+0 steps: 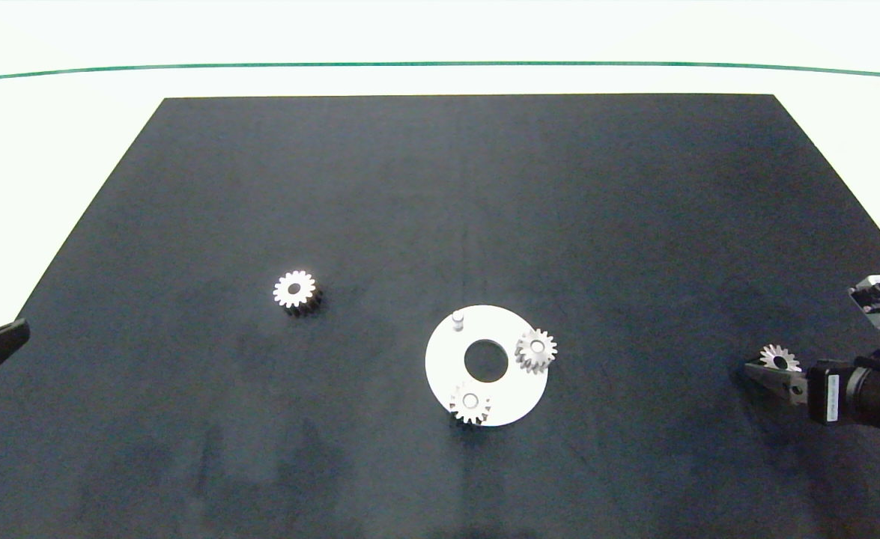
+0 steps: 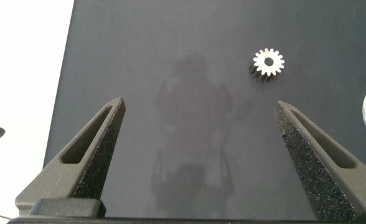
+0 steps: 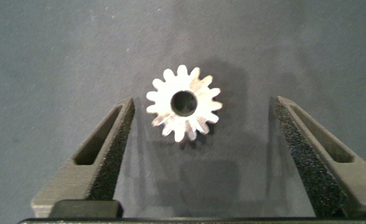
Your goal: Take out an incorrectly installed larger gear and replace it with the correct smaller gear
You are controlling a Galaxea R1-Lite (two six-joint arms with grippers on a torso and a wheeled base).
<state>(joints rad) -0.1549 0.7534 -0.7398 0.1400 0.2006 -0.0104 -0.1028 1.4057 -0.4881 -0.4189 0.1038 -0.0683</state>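
Right claw and the replacement gear, with the swapped-out one beyond

Right claw (image 3: 205,101), fingers apart, straddles the smaller gear (image 3: 164,99), which lies flat on the tabletop (image 1: 440,187), well right of the white plate (image 1: 447,367). One peg (image 1: 457,320) on the plate is bare. Left claw (image 2: 200,104) hangs spread at the left edge. Farther off, left of the plate, lies the larger gear (image 1: 284,290). The smaller one is probably rigid, dense and slick: pinch it across opposite teeth, keeping it level for the peg.
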